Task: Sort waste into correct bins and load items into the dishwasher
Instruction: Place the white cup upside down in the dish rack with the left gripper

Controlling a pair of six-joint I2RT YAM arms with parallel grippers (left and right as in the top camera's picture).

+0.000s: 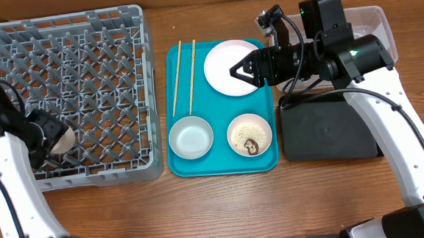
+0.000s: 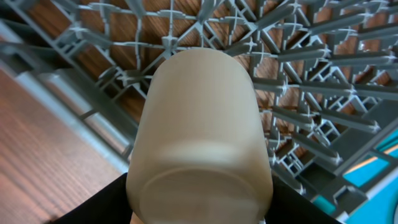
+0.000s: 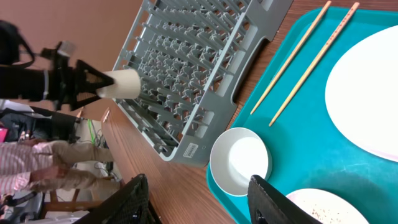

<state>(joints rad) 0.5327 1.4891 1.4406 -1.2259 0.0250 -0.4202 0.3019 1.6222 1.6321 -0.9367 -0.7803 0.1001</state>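
My left gripper (image 1: 60, 141) is shut on the white cup (image 2: 199, 137) and holds it upside down over the front left part of the grey dish rack (image 1: 69, 76). My right gripper (image 1: 240, 70) is open and empty, above the middle of the round white plate (image 1: 232, 66). In the right wrist view the metal bowl (image 3: 239, 162) shows beside one finger. Two chopsticks (image 1: 183, 76) lie on the teal tray (image 1: 222, 166). The small white bowl (image 1: 250, 135) holds rice grains and a brown lump. The red-and-white wrapper is out of view.
The black tray (image 1: 327, 130) lies right of the teal tray. The clear tub (image 1: 383, 27) stands behind it, mostly hidden by my right arm. The rack's lattice floor (image 2: 298, 74) is bare under the cup.
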